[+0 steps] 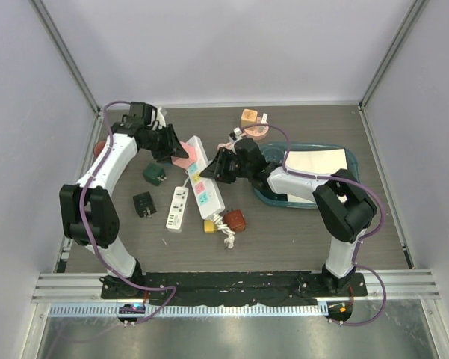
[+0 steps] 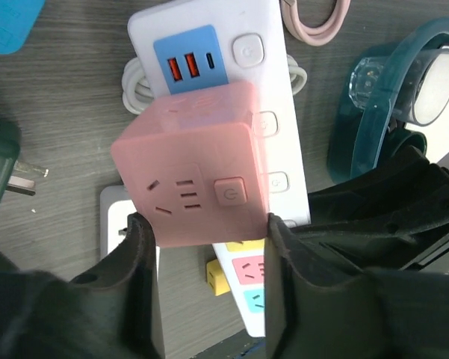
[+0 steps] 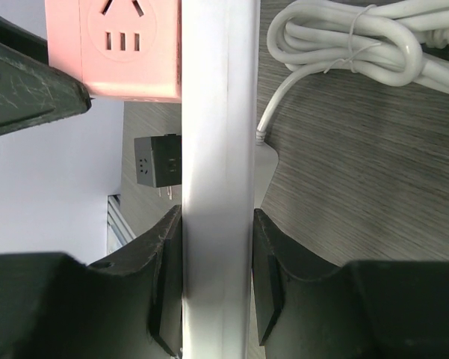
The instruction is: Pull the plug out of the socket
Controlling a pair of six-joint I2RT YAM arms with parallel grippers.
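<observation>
A pink cube plug (image 1: 183,158) sits plugged into the long white socket strip (image 1: 206,187) at mid-table. My left gripper (image 1: 172,146) comes at it from the back left. In the left wrist view the pink plug (image 2: 190,176) stands on the strip (image 2: 284,179), and my left gripper (image 2: 205,224) has its dark fingers (image 2: 138,254) pressed against the cube's two sides. My right gripper (image 1: 218,166) reaches in from the right. In the right wrist view it (image 3: 218,224) is shut across the strip's narrow white body (image 3: 218,134), with the pink plug (image 3: 127,45) beyond.
Left of the strip lie a dark green adapter (image 1: 154,174), a black adapter (image 1: 143,203) and a small white strip (image 1: 177,208). A yellow plug (image 1: 210,226) and a red-brown one (image 1: 234,220) lie near its front end. A teal tray (image 1: 280,200) stands to the right, and orange items (image 1: 250,120) sit at the back.
</observation>
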